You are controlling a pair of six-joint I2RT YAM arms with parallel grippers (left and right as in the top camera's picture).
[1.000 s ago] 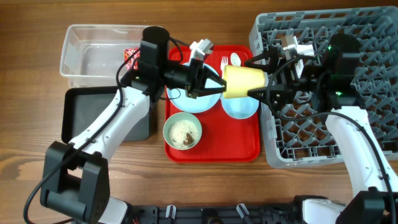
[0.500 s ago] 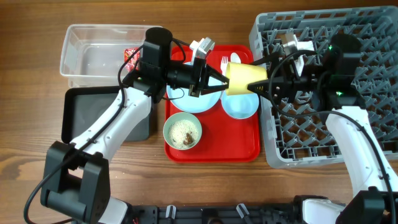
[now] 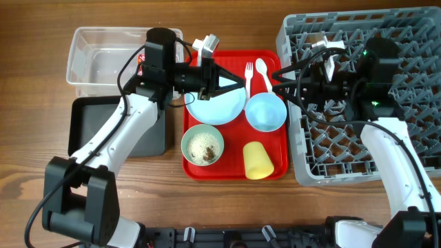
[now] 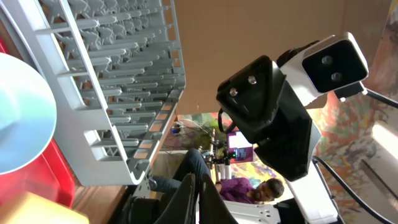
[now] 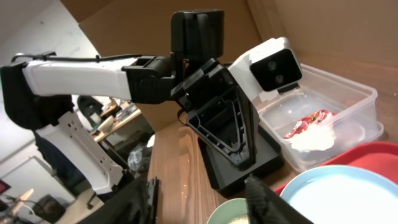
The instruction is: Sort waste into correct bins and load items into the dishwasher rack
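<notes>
The small yellow cup (image 3: 258,160) lies on its side on the front right of the red tray (image 3: 274,169), free of both grippers. My left gripper (image 3: 233,78) is shut and empty above the light blue plate (image 3: 215,105); its shut fingers show in the left wrist view (image 4: 200,193). My right gripper (image 3: 282,81) is open and empty beside the light blue bowl (image 3: 266,112). The pale green bowl (image 3: 203,145) holds whitish food scraps. The white fork (image 3: 248,72) and spoon (image 3: 262,68) lie at the tray's back. The red wrapper (image 5: 305,123) and white tissue (image 5: 311,140) lie in the clear tub (image 5: 348,102).
The grey dishwasher rack (image 3: 386,148) fills the right side. The clear tub (image 3: 103,55) stands at the back left, with the black tray (image 3: 96,127) in front of it. My left arm crosses over both bins' right ends.
The yellow cup, held up between the two grippers before, now lies on the red tray's front right. The left gripper has moved slightly left, the right one staying in place.
</notes>
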